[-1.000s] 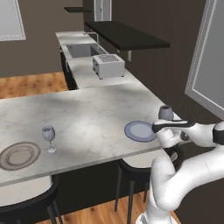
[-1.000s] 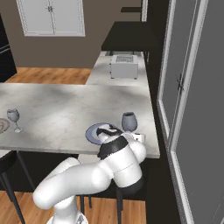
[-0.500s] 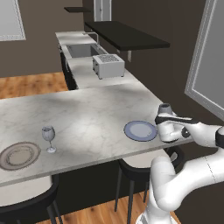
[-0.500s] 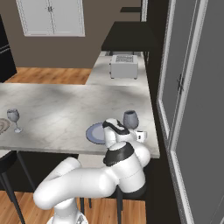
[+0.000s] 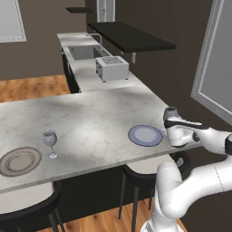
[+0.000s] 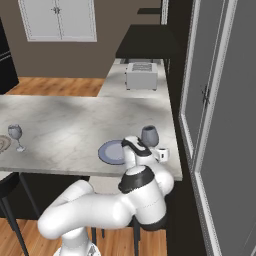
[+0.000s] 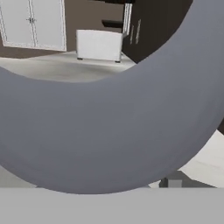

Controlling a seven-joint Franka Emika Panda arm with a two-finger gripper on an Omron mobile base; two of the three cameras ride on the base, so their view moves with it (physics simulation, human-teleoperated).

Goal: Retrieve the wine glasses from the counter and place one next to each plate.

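Two wine glasses stand on the marble counter (image 5: pixel 90 127) in the left base view: one (image 5: pixel 50 143) beside the beige plate (image 5: pixel 19 161), the other (image 5: pixel 170 113) just right of the blue-grey plate (image 5: pixel 145 135), at the gripper (image 5: pixel 171 123). From the right base view, that rounder glass (image 6: pixel 149 135) sits at the gripper (image 6: pixel 143 149), whose grasp I cannot tell. The hand view looms with its grey bowl (image 7: pixel 109 131).

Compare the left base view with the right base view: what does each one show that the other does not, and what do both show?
Left base view: the whole beige plate and the sink. Right base view: white cabinet doors. Both: a dark shelf, a tall grey cupboard, the marble top, the blue-grey plate, the small glass, the toaster, and the rounder glass in front of the robot's hand.
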